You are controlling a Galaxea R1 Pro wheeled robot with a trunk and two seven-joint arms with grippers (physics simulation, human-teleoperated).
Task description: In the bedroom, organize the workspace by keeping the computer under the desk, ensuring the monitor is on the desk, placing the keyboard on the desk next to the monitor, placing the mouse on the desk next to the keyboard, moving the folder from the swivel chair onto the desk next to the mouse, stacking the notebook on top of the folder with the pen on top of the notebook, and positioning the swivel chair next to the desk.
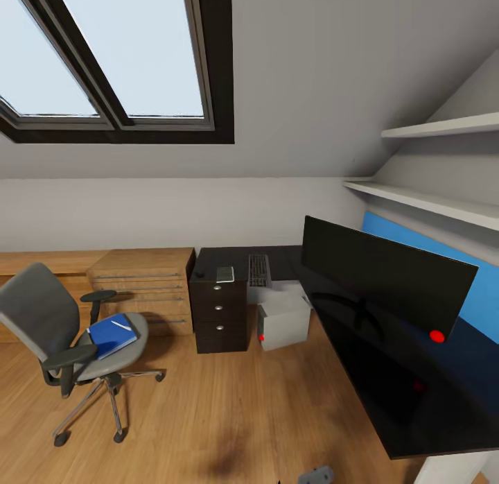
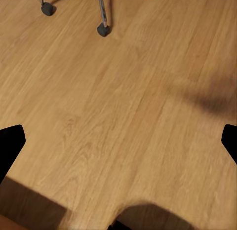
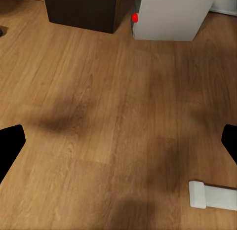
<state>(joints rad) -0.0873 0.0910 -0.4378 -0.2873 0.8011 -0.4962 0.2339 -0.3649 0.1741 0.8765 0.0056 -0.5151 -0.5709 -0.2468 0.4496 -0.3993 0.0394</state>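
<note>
Computer (image 3: 170,15) well beyond the open right end effector (image 3: 118,141).

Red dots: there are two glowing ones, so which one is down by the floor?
The one on the computer, the light-grey box standing on the wood floor under the desk. The other red dot glows higher up, at a lower corner of the monitor on the desk.

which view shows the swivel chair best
The head view: the whole swivel chair shows there, grey seat and back, armrests and chrome base, with the folder and pen on its seat. The left wrist view catches just its castors and chrome legs on the wooden floor.
</note>
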